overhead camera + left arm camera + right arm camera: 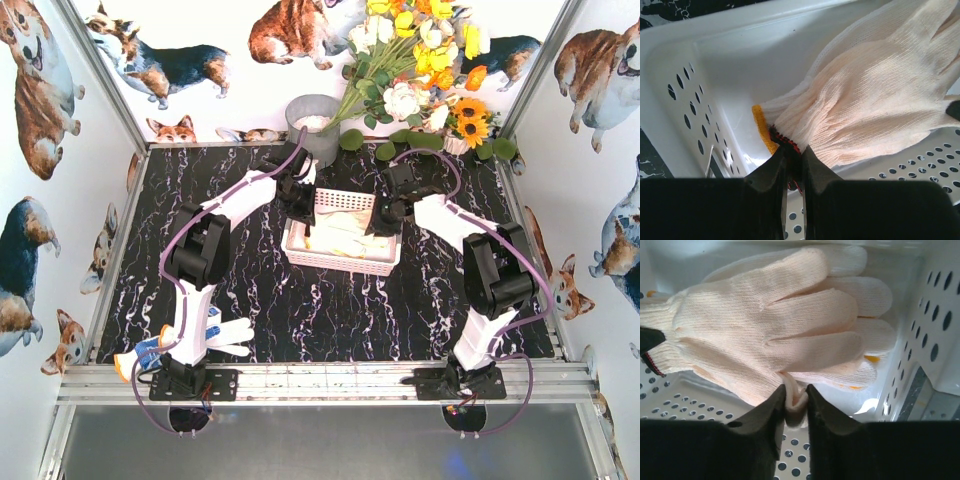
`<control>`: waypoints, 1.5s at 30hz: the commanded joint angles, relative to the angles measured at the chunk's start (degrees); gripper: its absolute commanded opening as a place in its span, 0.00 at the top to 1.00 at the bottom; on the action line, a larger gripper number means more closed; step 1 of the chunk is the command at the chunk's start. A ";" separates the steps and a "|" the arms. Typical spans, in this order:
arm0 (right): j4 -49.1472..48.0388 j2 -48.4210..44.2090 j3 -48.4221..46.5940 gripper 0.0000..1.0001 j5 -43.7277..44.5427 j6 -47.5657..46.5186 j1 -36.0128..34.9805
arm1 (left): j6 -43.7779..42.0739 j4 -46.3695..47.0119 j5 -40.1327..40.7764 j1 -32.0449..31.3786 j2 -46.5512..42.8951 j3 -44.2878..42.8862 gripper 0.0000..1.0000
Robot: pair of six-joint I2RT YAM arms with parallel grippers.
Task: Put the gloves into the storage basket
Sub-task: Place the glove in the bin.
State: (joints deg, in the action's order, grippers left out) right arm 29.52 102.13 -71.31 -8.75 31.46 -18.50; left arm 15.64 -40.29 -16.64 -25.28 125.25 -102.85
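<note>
— Inside the storage basket, what holds the plain glove?
— Both arms: the left gripper is clamped on its cuff and the right gripper is pinched on one fingertip. Its long axis runs between them, within the walls.
— And next?
— Probably the blue-dotted glove. It lies beside the left arm's base, well apart from the right, so the left is nearer.

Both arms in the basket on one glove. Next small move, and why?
Probably open both grippers: the left gripper pinches the cuff and the right gripper the edge of a glove that already lies inside the storage basket. A second glove lies outside it.
</note>
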 commanded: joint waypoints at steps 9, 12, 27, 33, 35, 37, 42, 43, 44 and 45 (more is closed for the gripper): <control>2.16 -7.45 -4.69 0.52 7.58 -4.48 -4.85 | -1.57 1.33 1.64 1.01 -0.53 1.48 1.00; -0.74 -5.55 -4.95 0.56 3.85 -3.15 -5.75 | -1.28 1.59 1.39 0.94 -0.56 1.68 1.00; -3.87 6.59 -6.91 0.71 1.97 -0.28 -6.19 | -0.40 1.58 -1.43 0.97 -2.77 1.42 0.85; -3.08 4.07 -5.84 0.70 2.68 -0.60 -6.20 | 0.13 1.35 -3.74 0.91 -6.70 0.89 0.69; -2.65 2.78 -5.82 0.70 2.60 -0.63 -6.20 | -0.03 0.26 -3.50 0.93 -7.97 0.78 0.62; -2.62 0.84 -5.27 0.69 2.52 -0.40 -6.20 | -0.17 -0.20 -3.44 0.98 -9.74 1.03 0.58; -1.66 -4.96 -2.63 0.68 2.18 0.87 -6.20 | 0.61 -0.40 -5.23 1.02 -14.26 1.97 0.52; -1.74 -6.55 -1.71 0.67 1.79 1.34 -6.20 | 0.69 -0.27 -4.94 0.98 -15.59 2.58 0.51; -2.07 -8.47 -0.52 0.67 1.27 1.85 -6.20 | 0.77 -0.15 -4.38 1.00 -17.03 3.41 0.50; -2.16 -10.38 0.66 0.67 0.90 2.27 -6.20 | 0.85 0.27 -3.46 1.08 -18.83 4.68 0.49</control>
State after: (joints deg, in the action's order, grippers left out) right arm 28.49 99.57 -73.38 -7.07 31.90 -24.71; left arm 15.99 -40.10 -20.36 -25.04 112.05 -100.84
